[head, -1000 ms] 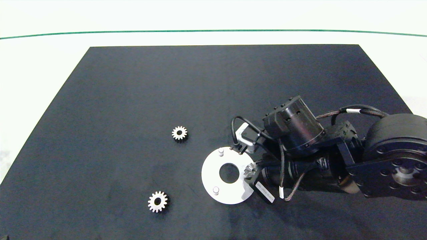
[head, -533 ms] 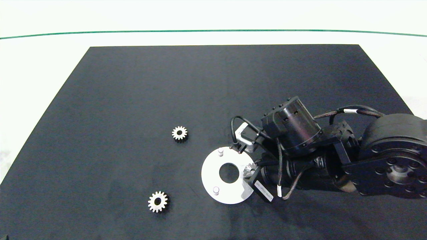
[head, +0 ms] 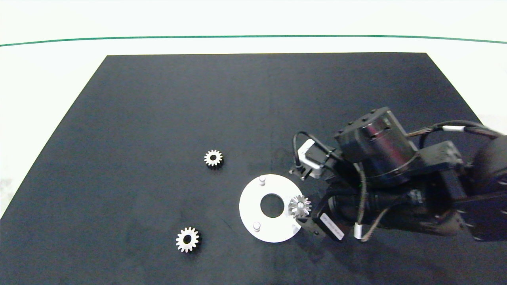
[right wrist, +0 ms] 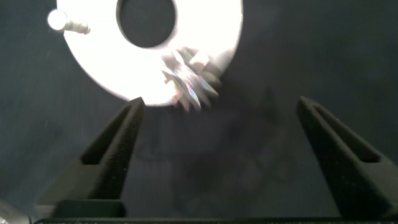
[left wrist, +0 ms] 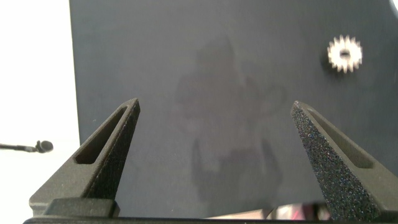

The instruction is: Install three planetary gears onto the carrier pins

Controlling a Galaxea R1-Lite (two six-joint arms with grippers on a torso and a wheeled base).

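The white disc (head: 253,198) lies on the mat with two bare carrier pins, the far one (head: 262,180) and the near one (head: 256,226). One planetary gear (head: 300,206) sits over the pin at the disc's right side. My right gripper (head: 313,209) is open just right of it, fingers apart from the gear. In the right wrist view that gear (right wrist: 189,78) and the disc (right wrist: 205,37) lie ahead of the open gripper (right wrist: 219,100). Two loose gears lie flat to the left, one farther (head: 213,158) and one nearer (head: 187,239). My left gripper (left wrist: 216,104) is open over bare mat, with a gear (left wrist: 344,54) off to one side.
A black mat (head: 158,99) covers the white table (head: 39,71). A green line (head: 253,37) runs across the far side. The right arm's body (head: 396,186) fills the mat's right near part. The left arm does not show in the head view.
The right gripper let go of the gear and drew back to the right. The gear now stays on the disc's right pin. The loose gears and the disc have not moved.
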